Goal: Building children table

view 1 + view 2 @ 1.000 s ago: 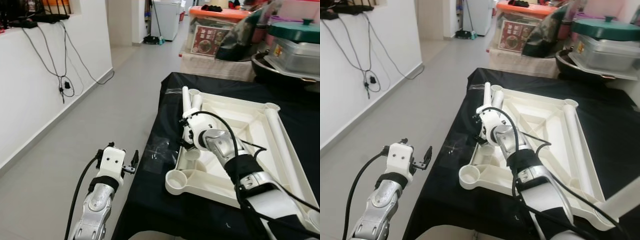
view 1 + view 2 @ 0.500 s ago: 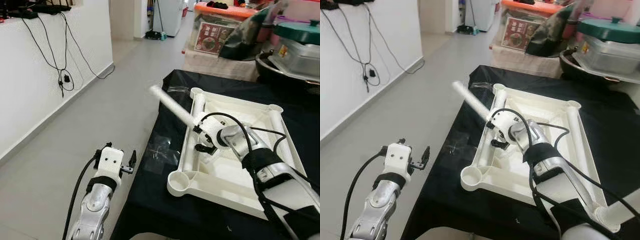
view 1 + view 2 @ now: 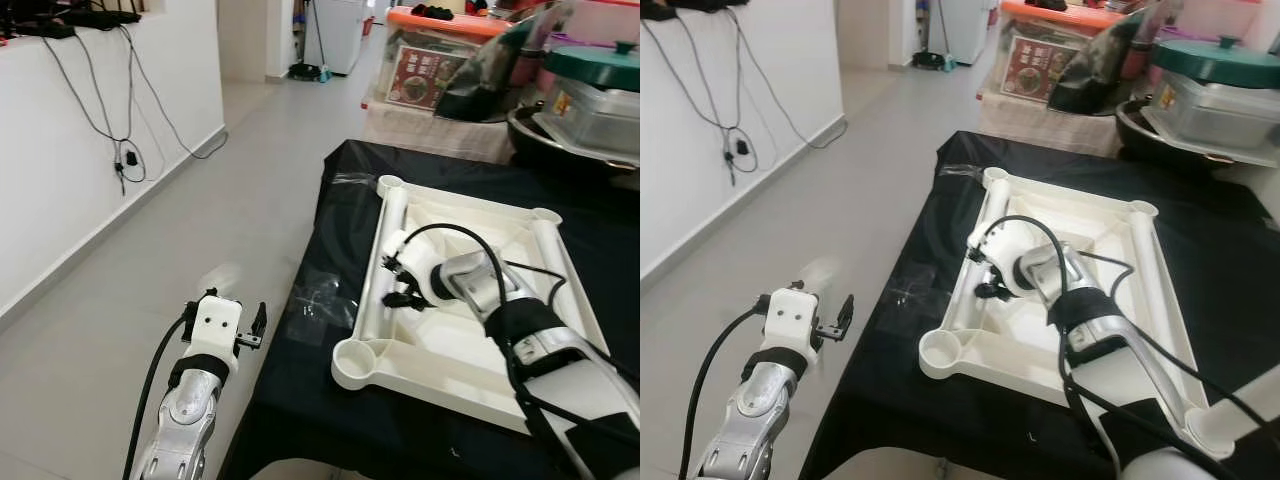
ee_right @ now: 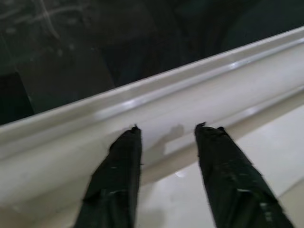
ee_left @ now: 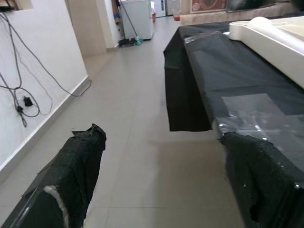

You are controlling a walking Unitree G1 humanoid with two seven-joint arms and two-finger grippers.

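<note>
We can read no text, brand or number anywhere in these pictures. The one printed thing is a red label with a round food picture on the clear storage box (image 3: 432, 62), far beyond the right gripper (image 3: 396, 282) past the end of the black table (image 3: 330, 330); its lettering is too small and blurred for us to make out.

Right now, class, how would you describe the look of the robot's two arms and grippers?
Both arms are silver metal with black bands and looping black cables. The left gripper sits on a white block-shaped wrist housing; the right gripper has two long black fingers with rough, matte padding.
</note>
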